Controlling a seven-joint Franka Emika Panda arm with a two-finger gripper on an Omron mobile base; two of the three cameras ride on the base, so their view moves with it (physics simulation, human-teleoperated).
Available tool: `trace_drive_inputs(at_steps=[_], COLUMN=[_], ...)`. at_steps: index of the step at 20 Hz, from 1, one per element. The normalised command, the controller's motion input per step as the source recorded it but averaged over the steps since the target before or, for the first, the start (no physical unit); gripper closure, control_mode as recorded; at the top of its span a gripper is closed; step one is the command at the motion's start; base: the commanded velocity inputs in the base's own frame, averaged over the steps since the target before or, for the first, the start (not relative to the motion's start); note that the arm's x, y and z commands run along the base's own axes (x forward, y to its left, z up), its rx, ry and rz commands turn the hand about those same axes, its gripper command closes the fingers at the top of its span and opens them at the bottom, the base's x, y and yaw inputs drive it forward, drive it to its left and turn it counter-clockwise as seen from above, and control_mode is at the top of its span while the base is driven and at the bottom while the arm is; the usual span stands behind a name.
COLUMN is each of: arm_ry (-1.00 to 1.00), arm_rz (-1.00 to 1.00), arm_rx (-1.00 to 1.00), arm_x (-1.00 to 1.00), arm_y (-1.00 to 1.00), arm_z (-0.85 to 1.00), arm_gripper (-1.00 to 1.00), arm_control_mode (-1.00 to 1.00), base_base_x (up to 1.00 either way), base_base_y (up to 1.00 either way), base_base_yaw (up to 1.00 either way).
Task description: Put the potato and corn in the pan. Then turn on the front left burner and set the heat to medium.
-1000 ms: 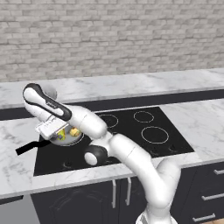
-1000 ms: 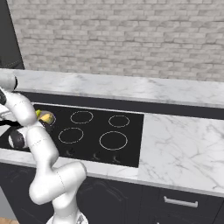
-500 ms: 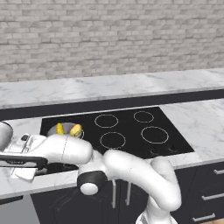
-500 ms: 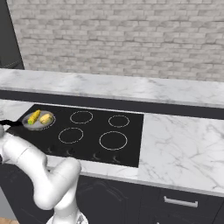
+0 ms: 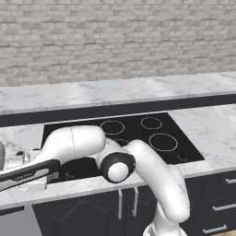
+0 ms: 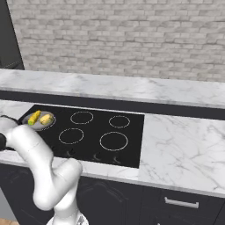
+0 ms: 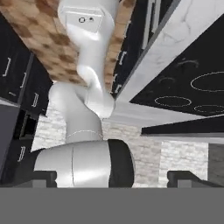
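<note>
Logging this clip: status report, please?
Gripper open, empty, swung off the hob. Potato and corn in the pan. Burner rings dark; arm overhangs the cooktop front.

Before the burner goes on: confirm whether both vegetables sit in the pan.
Yes, the right base view shows the corn and potato lying side by side inside the pan.

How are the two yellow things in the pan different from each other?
The corn is brighter yellow, while the potato is a duller tan-yellow. The corn is a longer cob shape, while the potato is a rounder lump. The corn lies nearer the pan's left side in the right base view, and the potato sits to its right. Both rest side by side inside the pan and are much smaller than it.
</note>
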Motion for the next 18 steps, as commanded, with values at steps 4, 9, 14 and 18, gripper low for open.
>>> trace_drive_inputs(at_steps=[4, 9, 14, 18], arm_ry=[0.23, -0.12, -0.21, 0.0], arm_rz=[0.32, 0.0, -0.24, -0.49], arm_rx=[0.32, 0.95, 1.0, 0.71], arm_x=[0.04, 0.56, 0.36, 0.07], arm_y=[-0.9, -1.0, -0.75, 0.0], arm_z=[0.14, -0.17, -0.64, 0.09], arm_gripper=[-1.0, -1.0, -1.0, -1.0], arm_control_mode=[-1.0, -1.0, -1.0, -1.0], base_base_x=[0.0, 0.0, 0.0, 0.0], base_base_y=[0.0, 0.0, 0.0, 0.0], base_base_yaw=[0.0, 0.0, 0.0, 0.0])
